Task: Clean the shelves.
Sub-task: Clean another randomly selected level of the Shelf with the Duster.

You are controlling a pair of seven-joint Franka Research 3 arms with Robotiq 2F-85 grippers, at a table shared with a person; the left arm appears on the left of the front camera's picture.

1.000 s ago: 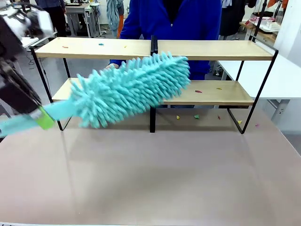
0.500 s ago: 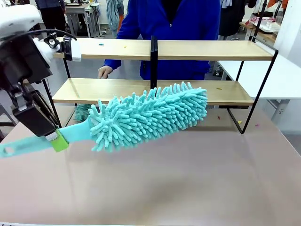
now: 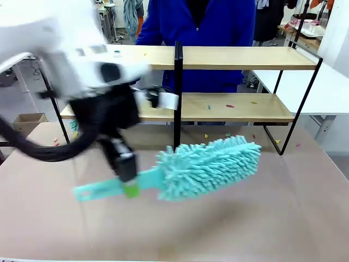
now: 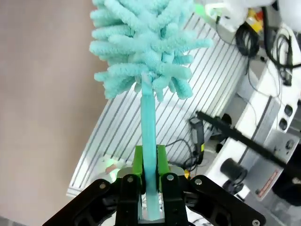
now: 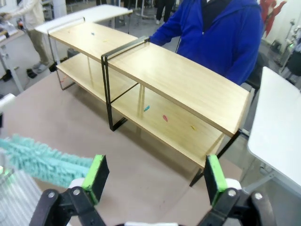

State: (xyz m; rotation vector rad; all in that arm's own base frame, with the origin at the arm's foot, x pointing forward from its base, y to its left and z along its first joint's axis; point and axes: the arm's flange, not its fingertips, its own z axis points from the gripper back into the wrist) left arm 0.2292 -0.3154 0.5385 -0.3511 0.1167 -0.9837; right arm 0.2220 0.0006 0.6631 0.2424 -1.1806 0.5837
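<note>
Shelves (image 3: 245,57) are seen in the front view along the far side of the desk (image 3: 262,218): a two-tier rack of light wooden boards in a thin black frame. A person (image 3: 218,22) in a blue top is placed behind them. Small coloured scraps (image 3: 229,106) are scattered on the lower board and on the desk under the rack. The left gripper (image 3: 130,188), blurred, is closed around the flat handle of a teal chenille duster (image 3: 210,166). The fluffy head is held low in front of the rack and apart from it. It is clear of the desk.

In the left wrist view, the green pads (image 4: 137,162) are pressed against both sides of the duster's handle. The head is pointed away from the camera, past the desk's edge and a ribbed metal plate (image 4: 207,89).

In the right wrist view, the right gripper (image 5: 154,176) is spread wide, with nothing held between its pads. It is hung above the desk, facing the shelves. The duster's fringe is seen at the left edge, and a white table (image 5: 282,122) at the right.
</note>
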